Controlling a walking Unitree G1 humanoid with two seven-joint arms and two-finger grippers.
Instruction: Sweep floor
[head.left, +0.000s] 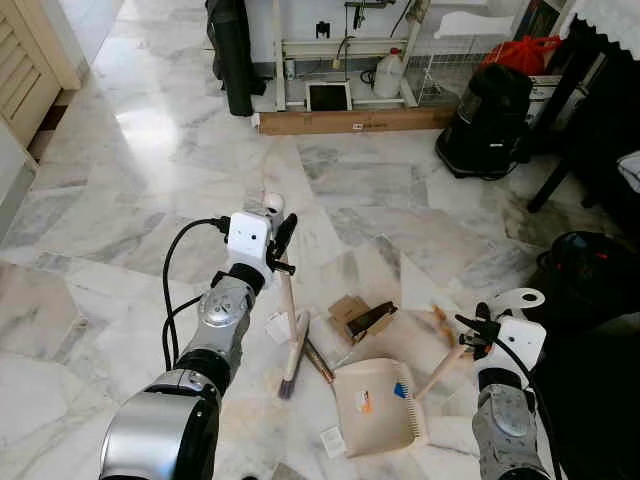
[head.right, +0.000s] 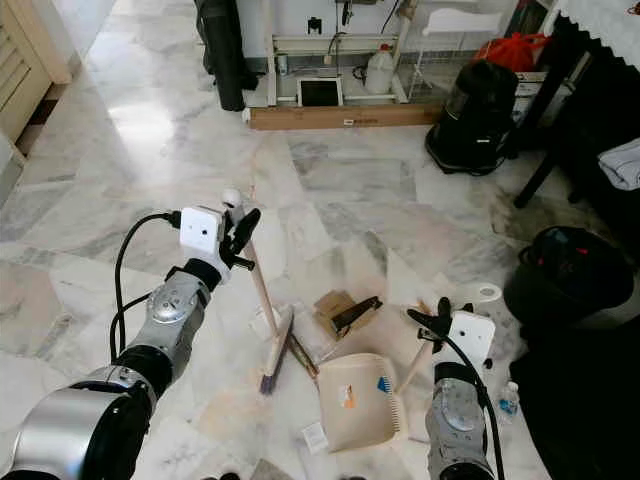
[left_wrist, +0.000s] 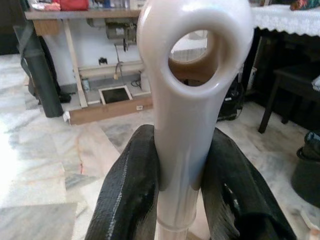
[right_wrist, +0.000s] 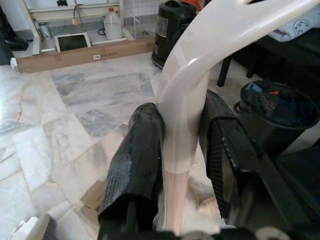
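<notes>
My left gripper (head.left: 283, 240) is shut on the cream handle of a small broom (head.left: 290, 320), whose dark bristles rest on the marble floor (head.left: 150, 200). In the left wrist view both black fingers (left_wrist: 127, 200) clamp the handle below its ring end. My right gripper (head.left: 478, 330) is shut on the handle of a cream dustpan (head.left: 375, 405) lying flat on the floor in front of me; its fingers (right_wrist: 135, 170) squeeze the white handle. Litter sits just beyond the pan: a crushed brown cardboard box (head.left: 358, 315), white paper scraps (head.left: 277, 325) and a small white piece (head.left: 332, 441).
A black vacuum cleaner (head.left: 490, 118) stands at the back right, a black bin (head.left: 590, 275) at the right. A long cardboard box (head.left: 355, 120), a white rack with a jug (head.left: 388, 72) and a dark umbrella-like bundle (head.left: 232, 55) line the far wall. Dark table legs (head.left: 555, 170) stand right.
</notes>
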